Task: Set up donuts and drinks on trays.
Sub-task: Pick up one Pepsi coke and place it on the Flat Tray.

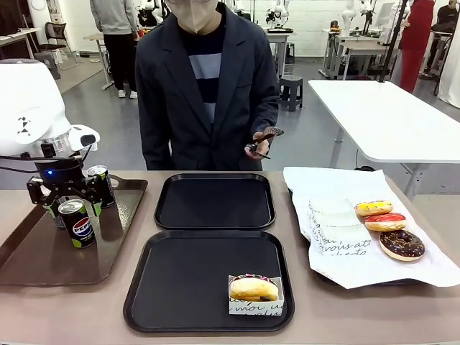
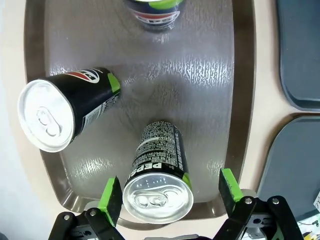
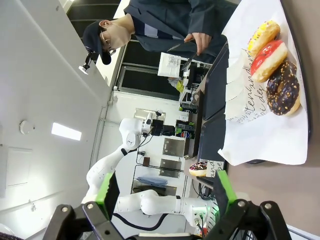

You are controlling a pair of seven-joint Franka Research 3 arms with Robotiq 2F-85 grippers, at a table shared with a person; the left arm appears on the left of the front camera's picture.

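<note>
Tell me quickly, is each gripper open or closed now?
Left gripper: open, astride a Pepsi can, not closed on it.
Right gripper: open, holding nothing.

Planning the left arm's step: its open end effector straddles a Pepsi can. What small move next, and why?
Probably close on it. The left end effector is open, green pads either side of the upright can, not touching; the near black tray holds a sleeved donut but no drink.

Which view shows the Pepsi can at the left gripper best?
The left wrist view: the can stands large, from above, inside the open left gripper. The front view shows its side and logo. In the right wrist view the cans are tiny and far.
</note>
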